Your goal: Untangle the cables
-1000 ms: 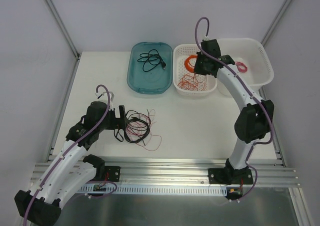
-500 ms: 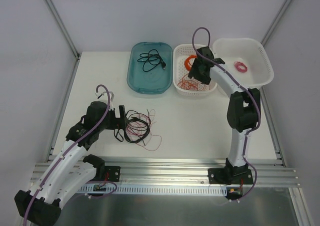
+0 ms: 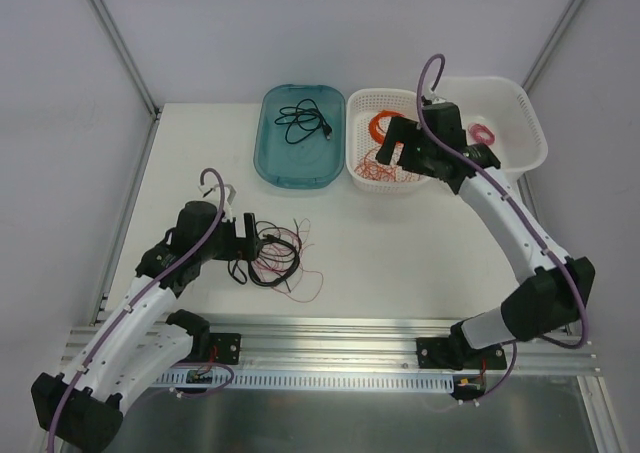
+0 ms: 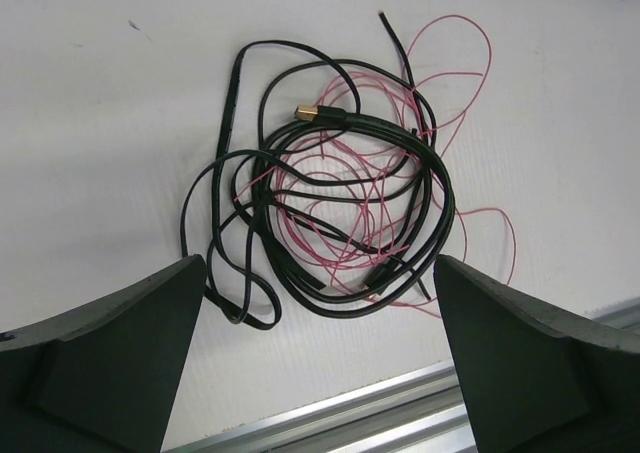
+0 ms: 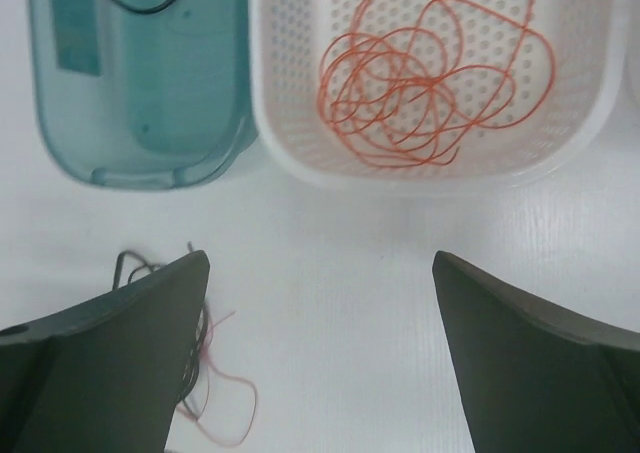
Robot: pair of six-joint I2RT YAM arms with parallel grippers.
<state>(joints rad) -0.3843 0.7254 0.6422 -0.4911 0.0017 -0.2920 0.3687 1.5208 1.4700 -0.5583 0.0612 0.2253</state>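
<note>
The cables [image 3: 272, 256] lie as a loose clump on the white table: a thicker black cord [image 4: 400, 143] looped around a thin pinkish-red wire [image 4: 340, 213]. My left gripper [image 3: 247, 235] hovers open at the clump's left side, and in the left wrist view the clump fills the space ahead of its fingers [image 4: 120, 353]. Over the near rim of the middle white basket [image 3: 352, 143], my right gripper [image 3: 392, 145] is open and holds nothing. A loose orange wire [image 5: 430, 83] rests inside that basket. An edge of the clump [image 5: 200, 373] shows by the right gripper's left finger.
A tight orange ring coil [image 3: 383, 125] sits at the back of the middle basket. The right white basket [image 3: 530, 123] holds a small pink coil [image 3: 484, 134]. A teal tray [image 3: 268, 163] holds a black cable [image 3: 305, 123]. An aluminium rail [image 3: 330, 333] runs along the near table edge.
My right gripper has gone from shut to open, lifted back from the middle basket, and its arm has swung out to the right. The left gripper edged slightly toward the clump.
</note>
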